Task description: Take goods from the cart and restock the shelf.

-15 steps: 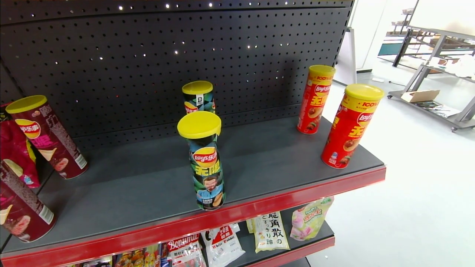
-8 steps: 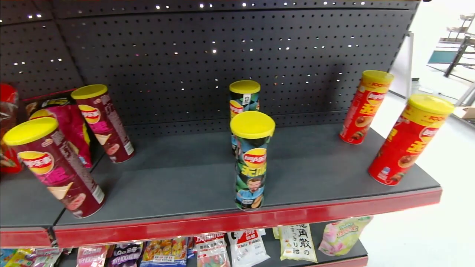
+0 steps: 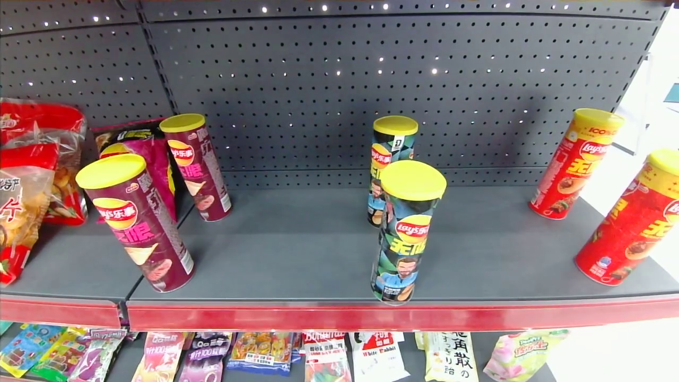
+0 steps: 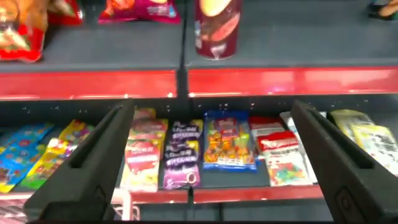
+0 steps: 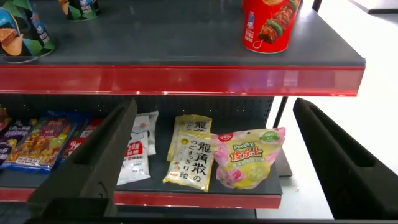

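Red-lipped shelf (image 3: 297, 249) | 6 yellow-lidded cans (image 3: 406, 239) standing | left gripper (image 4: 211, 155), right gripper (image 5: 217, 155) agape

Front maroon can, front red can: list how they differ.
The front maroon can has a dark purple-red wrap; the front red can is bright red. The front maroon can stands left on the shelf, the front red can at its right end. Both are upright, yellow-lidded tubes near the front edge.

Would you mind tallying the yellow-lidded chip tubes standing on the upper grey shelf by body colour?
Maroon cylindrical chip tubes: 2
Dark green-and-teal cylindrical chip tubes: 2
Red cylindrical chip tubes: 2
Total: 6
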### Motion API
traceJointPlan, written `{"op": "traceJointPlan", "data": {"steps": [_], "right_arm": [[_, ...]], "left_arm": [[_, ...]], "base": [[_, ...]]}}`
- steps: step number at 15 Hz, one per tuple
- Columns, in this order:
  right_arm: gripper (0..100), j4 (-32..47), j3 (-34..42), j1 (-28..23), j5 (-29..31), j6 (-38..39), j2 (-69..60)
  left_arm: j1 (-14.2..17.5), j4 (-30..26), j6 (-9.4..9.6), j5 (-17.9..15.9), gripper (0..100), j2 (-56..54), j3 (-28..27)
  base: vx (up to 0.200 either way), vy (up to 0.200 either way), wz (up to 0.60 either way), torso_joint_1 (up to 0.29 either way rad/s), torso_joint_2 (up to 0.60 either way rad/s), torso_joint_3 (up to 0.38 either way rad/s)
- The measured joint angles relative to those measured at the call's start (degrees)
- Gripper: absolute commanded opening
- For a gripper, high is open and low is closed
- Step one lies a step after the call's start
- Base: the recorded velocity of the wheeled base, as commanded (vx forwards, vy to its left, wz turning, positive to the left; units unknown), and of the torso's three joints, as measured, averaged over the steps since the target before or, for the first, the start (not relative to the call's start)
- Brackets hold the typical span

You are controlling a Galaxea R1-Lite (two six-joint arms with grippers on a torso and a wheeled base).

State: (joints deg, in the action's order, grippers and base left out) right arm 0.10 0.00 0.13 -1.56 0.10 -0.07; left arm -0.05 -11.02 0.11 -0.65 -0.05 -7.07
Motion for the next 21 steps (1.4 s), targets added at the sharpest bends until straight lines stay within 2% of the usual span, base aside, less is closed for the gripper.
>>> {"op": "traceJointPlan", "data": {"steps": [1,2,4,5,6,7,8,9,10,11,13,14,16,21], "right_arm": [[100,0.0,0.0,0.0,-0.05,-0.1,0.0],[100,0.0,0.0,0.07,-0.05,-0.12,0.02],[100,0.0,0.0,0.0,-0.07,-0.1,0.0],[100,0.0,0.0,0.0,-0.07,-0.1,0.0],[100,0.0,0.0,0.05,-0.07,-0.1,0.02],[100,0.0,0.0,0.0,-0.07,-0.1,0.02],[100,0.0,0.0,0.0,-0.1,-0.1,0.02],[100,0.0,0.0,0.0,-0.07,-0.1,0.0],[100,-0.02,0.0,0.0,-0.07,-0.1,0.0],[100,0.0,0.0,0.0,-0.1,-0.02,0.0],[100,0.01,0.0,0.0,-0.18,-0.07,0.02],[100,0.0,0.0,0.02,-0.18,-0.02,0.02],[100,0.0,0.0,0.07,-0.18,-0.07,0.02],[100,-0.54,-0.38,0.11,-1.67,0.61,0.17]], "left_arm": [[0.05,2.33,0.07,1.68,100,-0.02,0.79],[0.07,5.14,0.22,1.93,100,-0.05,1.9],[0.05,14.02,0.29,-0.96,100,-0.05,4.84],[0.05,14.24,0.6,-2.47,100,-0.05,5.95],[0.1,14.02,1.8,-2.22,100,-0.05,6.5],[0.07,14.03,2.68,0.67,100,-0.05,6.78],[0.07,13.99,1.74,5.13,100,-0.05,6.91],[0.1,13.89,-1.89,7.56,100,-0.05,7.0],[0.1,13.78,-3.55,8.5,100,-0.05,7.02],[0.1,13.7,-1.45,6.52,100,-0.05,7.02],[0.1,10.59,0.71,0.21,100,-0.05,7.09],[0.1,10.92,1.0,-0.44,100,-0.05,7.07],[0.07,10.97,-0.16,0.4,100,-0.05,7.07],[0.05,11.0,-0.11,0.46,100,-0.05,7.07]], "base": [[0.0,0.0,0.0,0.0,0.0,0.0],[0.0,0.0,0.0,0.0,0.0,0.0],[0.0,0.0,0.0,0.0,0.0,0.0],[0.0,0.0,0.0,0.0,0.0,0.0],[0.0,0.0,0.0,0.0,0.0,0.0],[0.0,0.0,0.0,0.0,0.0,0.0],[0.0,0.0,0.0,0.0,0.0,0.0],[0.0,0.0,0.0,0.0,0.0,0.0],[0.0,0.0,0.0,0.0,0.0,0.0],[0.0,0.0,0.0,0.0,0.0,0.0],[0.0,0.0,0.0,0.0,0.0,0.0],[0.0,0.0,0.0,0.0,0.0,0.0],[0.0,0.0,0.0,0.0,0.0,0.0],[0.0,0.0,0.0,0.0,0.0,0.0]]}}
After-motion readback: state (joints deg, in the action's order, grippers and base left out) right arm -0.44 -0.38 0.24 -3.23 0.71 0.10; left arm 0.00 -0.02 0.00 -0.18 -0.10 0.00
